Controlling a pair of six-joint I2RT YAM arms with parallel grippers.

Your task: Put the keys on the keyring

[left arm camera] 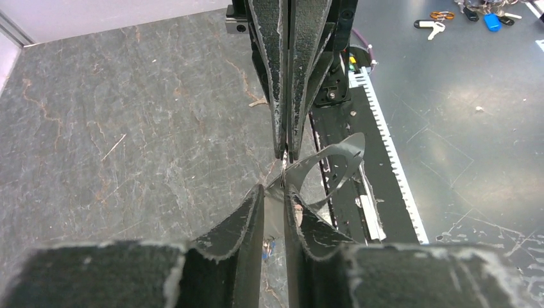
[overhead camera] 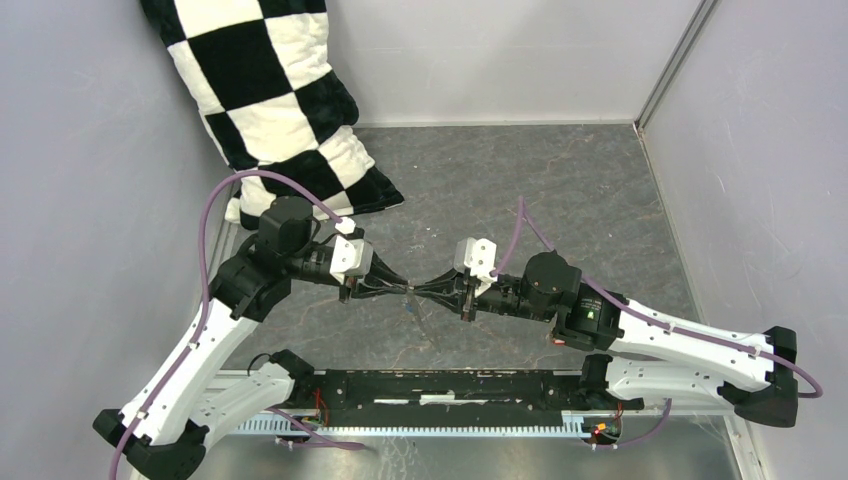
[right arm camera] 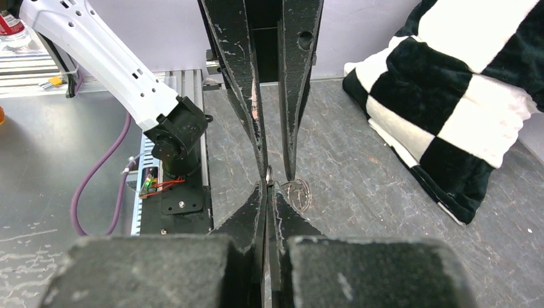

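My two grippers meet tip to tip above the middle of the grey table [overhead camera: 560, 200]. The right gripper [overhead camera: 425, 290] [right arm camera: 267, 186] [left arm camera: 285, 153] is shut, and a small metal end pokes out of its tips. The keyring [left arm camera: 349, 151] [overhead camera: 425, 325] [right arm camera: 310, 196], a thin grey loop, hangs from that spot toward the near edge. My left gripper [overhead camera: 405, 288] [left arm camera: 274, 189] [right arm camera: 276, 174] has its jaws a narrow gap apart around the band's start. Whether they press it I cannot tell. A tiny blue-headed key [left arm camera: 266, 247] lies on the table below, seen through that gap.
A black-and-white checkered pillow [overhead camera: 270, 90] [right arm camera: 449, 96] leans in the back left corner. Grey walls close the table on three sides. The arms' black base rail [overhead camera: 450, 385] runs along the near edge. Other keys and a carabiner [left arm camera: 436, 25] lie beyond the rail.
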